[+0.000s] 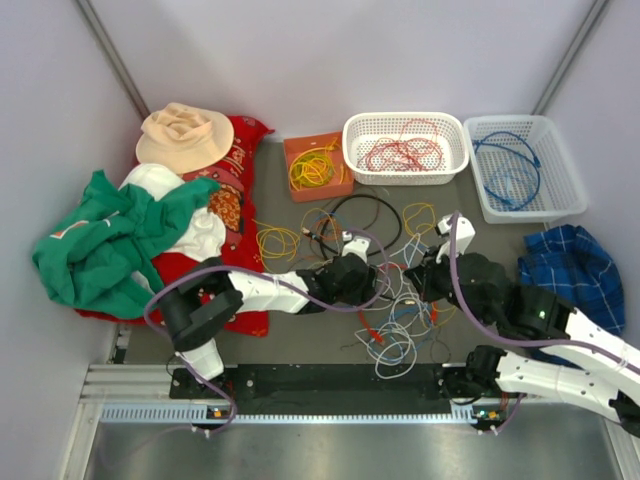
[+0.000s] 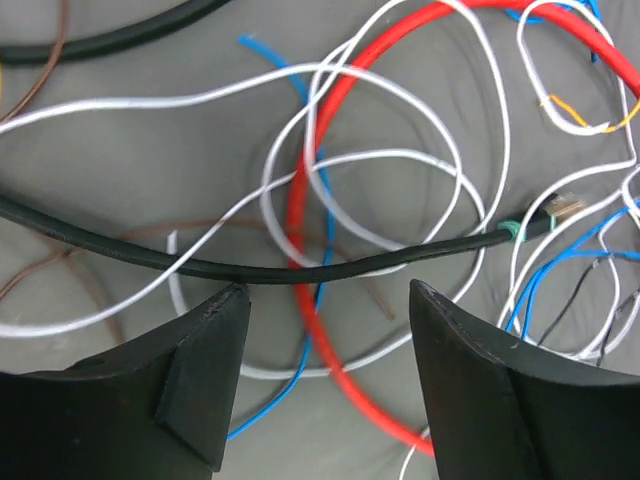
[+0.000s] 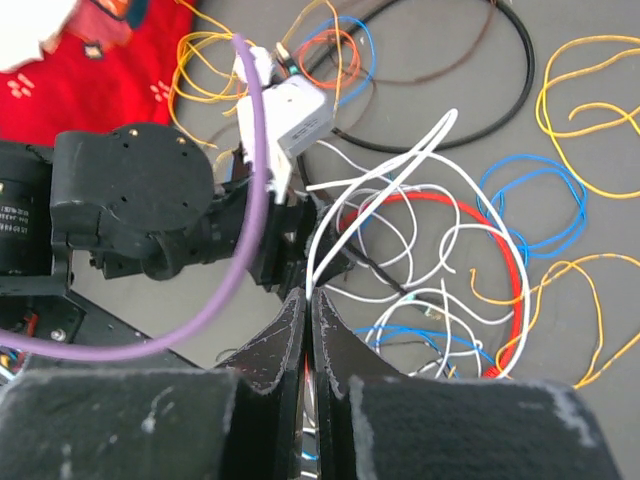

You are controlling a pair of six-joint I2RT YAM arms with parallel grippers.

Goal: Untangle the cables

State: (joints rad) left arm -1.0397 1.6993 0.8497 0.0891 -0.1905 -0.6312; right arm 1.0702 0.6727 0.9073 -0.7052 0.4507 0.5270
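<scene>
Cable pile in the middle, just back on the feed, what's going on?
The right gripper is shut on a white cable that runs into the loose tangle. The left gripper is open and empty, low over a black cable and a red cable in the same tangle. Sorted at the back: red cables in the left basket, blue cables in the right basket, yellow cables in an orange tray.

Top camera looks down from behind; both wrist cameras sit close above the same cables [image 1: 395, 335]
</scene>
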